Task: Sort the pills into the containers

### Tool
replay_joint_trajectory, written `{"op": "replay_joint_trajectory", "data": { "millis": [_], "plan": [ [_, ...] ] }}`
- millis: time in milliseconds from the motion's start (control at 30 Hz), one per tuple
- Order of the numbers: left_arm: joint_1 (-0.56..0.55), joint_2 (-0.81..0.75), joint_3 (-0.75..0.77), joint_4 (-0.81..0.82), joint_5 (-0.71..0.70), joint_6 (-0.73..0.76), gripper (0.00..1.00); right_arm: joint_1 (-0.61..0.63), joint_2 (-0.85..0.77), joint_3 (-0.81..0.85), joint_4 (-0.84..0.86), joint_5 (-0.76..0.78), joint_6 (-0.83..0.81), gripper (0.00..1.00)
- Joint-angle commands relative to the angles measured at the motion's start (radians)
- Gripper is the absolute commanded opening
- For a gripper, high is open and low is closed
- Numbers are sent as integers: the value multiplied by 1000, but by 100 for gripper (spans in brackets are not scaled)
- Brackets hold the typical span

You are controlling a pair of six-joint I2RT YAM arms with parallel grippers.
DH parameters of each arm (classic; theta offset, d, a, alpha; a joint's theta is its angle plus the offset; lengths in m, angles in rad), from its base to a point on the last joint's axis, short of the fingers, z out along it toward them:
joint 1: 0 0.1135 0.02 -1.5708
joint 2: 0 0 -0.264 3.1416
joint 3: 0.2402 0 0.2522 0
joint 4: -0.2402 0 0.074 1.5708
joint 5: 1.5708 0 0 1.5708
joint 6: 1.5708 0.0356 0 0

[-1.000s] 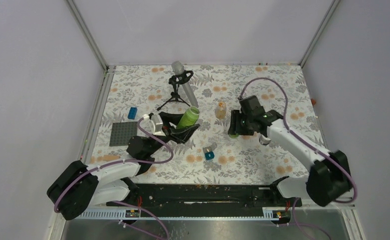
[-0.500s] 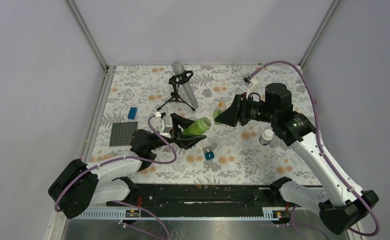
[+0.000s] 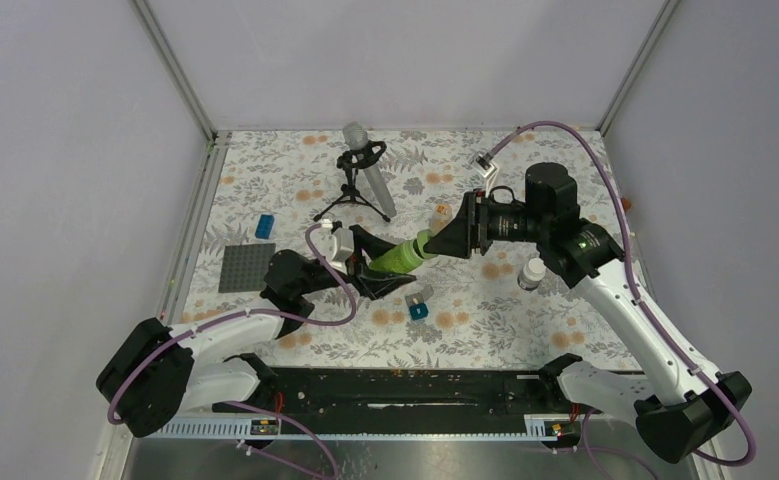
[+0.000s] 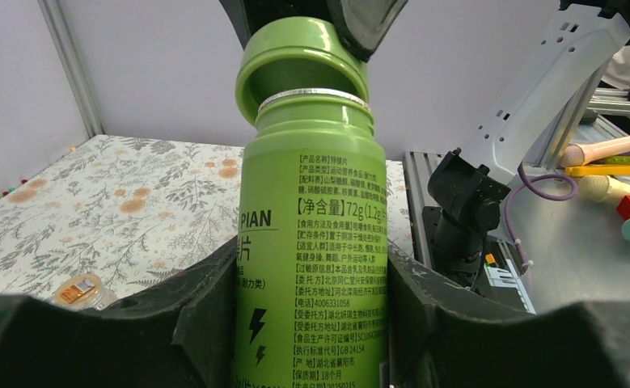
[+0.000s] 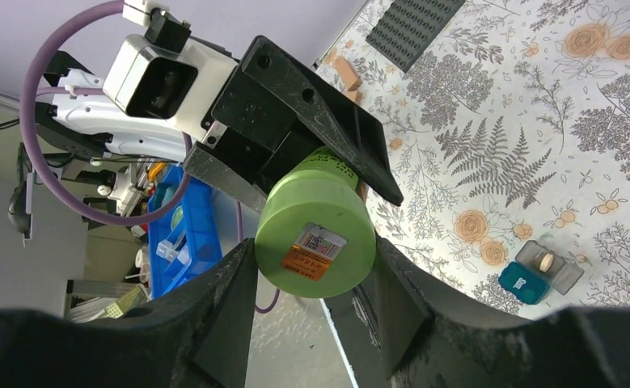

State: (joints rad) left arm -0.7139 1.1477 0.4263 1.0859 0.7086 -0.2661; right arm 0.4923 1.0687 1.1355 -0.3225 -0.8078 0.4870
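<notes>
My left hand (image 3: 380, 264) is clamped on the green pill bottle (image 4: 311, 202), held above mid-counter (image 3: 525, 320). My right hand (image 5: 315, 271) grips its cap (image 5: 315, 234), tilted loose on the neck. This looks like capping, so next I seat it.

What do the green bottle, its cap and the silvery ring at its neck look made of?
Glossy green cylindrical bottle: likely plastic, smooth sheen under printed text. Round green cap: probably matching plastic, shiny highlights. Thin silvery neck ring: bright metallic glint, perhaps foil seal edge.

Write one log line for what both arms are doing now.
left gripper: holds green bottle | right gripper: holds green cap | cap: tilted over bottle mouth, not seated
</notes>
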Motion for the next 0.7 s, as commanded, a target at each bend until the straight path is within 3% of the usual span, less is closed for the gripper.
{"op": "replay_joint_trajectory", "data": {
  "millis": [0,400,667],
  "plan": [
    [-5,4,69,11,27,21,0,23,5,16,-23,-49,-37,31],
    [-24,13,127,-106,33,43,0,57,15,31,-93,-7,-131,31],
    [-23,-24,183,-294,80,112,0,79,28,53,-200,21,-245,29]
  ]
}}
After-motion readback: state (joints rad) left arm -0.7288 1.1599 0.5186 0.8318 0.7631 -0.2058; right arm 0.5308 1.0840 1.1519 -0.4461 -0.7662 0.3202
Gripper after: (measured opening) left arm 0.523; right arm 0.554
